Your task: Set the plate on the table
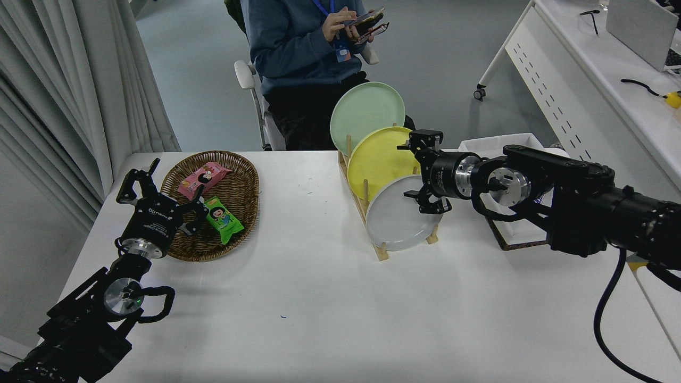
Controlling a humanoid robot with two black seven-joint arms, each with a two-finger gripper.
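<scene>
The light-grey plate (393, 221) stands on edge in the front slot of a wooden rack (381, 252) on the white table (319, 298). A yellow plate (375, 159) and a pale green plate (364, 111) stand behind it. My right gripper (407, 171) is open beside the rack's right side. Its upper finger is in front of the yellow plate's rim and its lower finger is over the grey plate's upper right rim. I cannot tell if it touches. My left gripper (175, 180) is parked open at the lower left.
A wicker basket (242, 210) with a pink and a green snack pack lies at the left, under the left gripper. A white bin (497, 143) on a dark mat stands behind my right arm. A person sits at the far side holding a phone. A white desk (585, 90) stands at the right.
</scene>
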